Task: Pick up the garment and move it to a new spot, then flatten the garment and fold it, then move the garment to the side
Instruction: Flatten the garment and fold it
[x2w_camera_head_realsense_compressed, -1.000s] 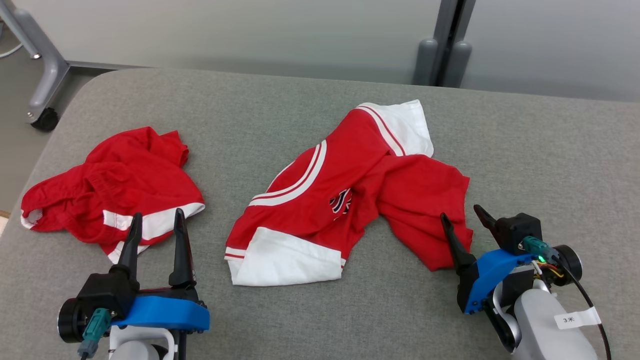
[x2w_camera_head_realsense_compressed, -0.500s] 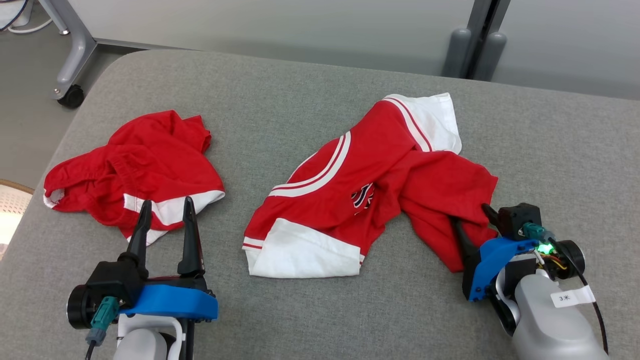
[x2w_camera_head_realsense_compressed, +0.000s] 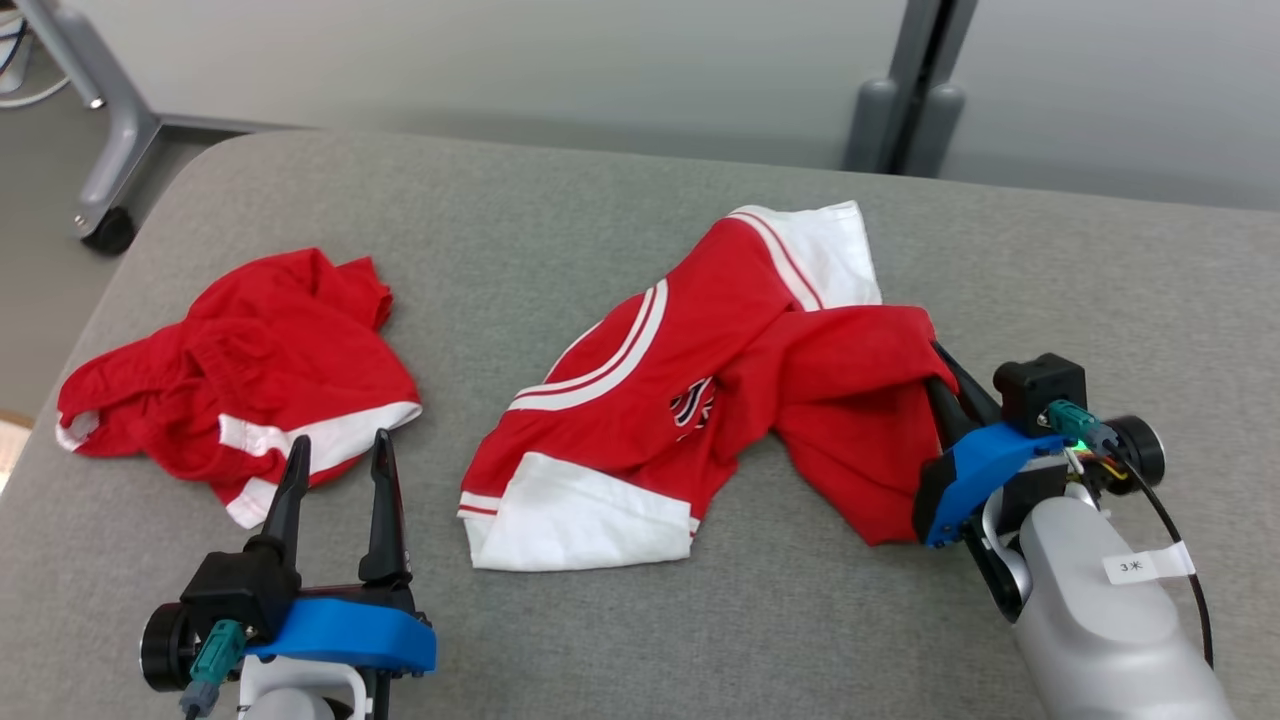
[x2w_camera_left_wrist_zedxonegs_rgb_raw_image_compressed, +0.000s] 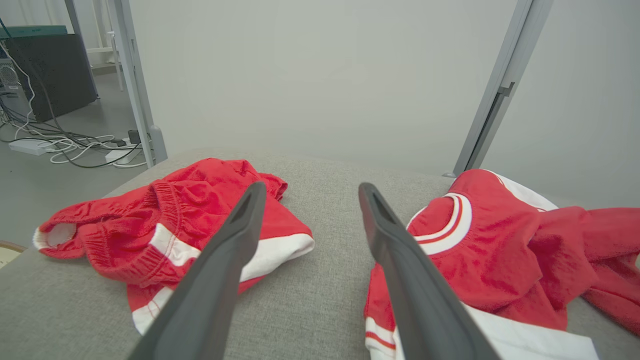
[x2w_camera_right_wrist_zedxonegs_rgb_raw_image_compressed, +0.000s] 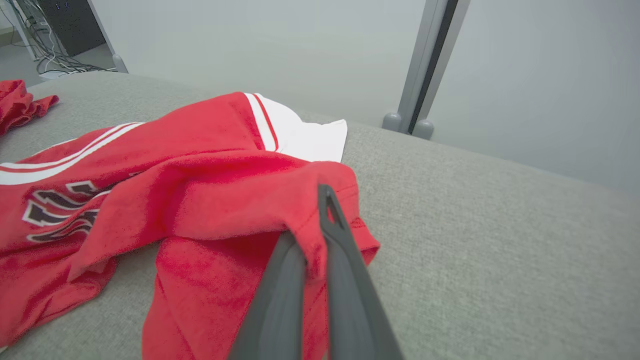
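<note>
Right edge of the red garment (x2w_camera_head_realsense_compressed: 700, 400) inside the closed right claw (x2w_camera_head_realsense_compressed: 942, 368).

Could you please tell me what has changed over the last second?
The right end effector pushed forward into the right edge of the shirt and shut on it, bunching that edge up and inward. The left end effector stayed open and idle; the shorts lie as before.

Robotics test lab: bare pale partition panels (x2w_camera_head_realsense_compressed: 500, 70), grey metal frame leg (x2w_camera_head_realsense_compressed: 122, 150) on a caster (x2w_camera_head_realsense_compressed: 105, 232), tangled white cables (x2w_camera_left_wrist_zedxonegs_rgb_raw_image_compressed: 75, 145) on grey floor (x2w_camera_left_wrist_zedxonegs_rgb_raw_image_compressed: 30, 185).
</note>
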